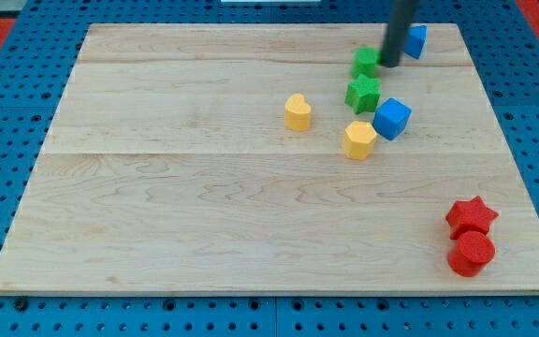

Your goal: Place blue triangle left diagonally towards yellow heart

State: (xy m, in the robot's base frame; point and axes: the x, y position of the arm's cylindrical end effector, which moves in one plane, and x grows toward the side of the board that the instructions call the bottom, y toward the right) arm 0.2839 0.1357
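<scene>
The blue triangle [416, 41] lies near the view's top right of the wooden board [204, 215], partly hidden behind the rod. My tip [389, 64] rests just left of it, between it and a green block [367, 63]. The yellow heart [298, 111] sits lower and to the left, near the board's middle.
A green star [364, 93], a blue cube [392, 118] and a yellow hexagon [358, 139] cluster below my tip, right of the heart. A red star [472, 215] and a red cylinder [472, 253] sit at the view's bottom right.
</scene>
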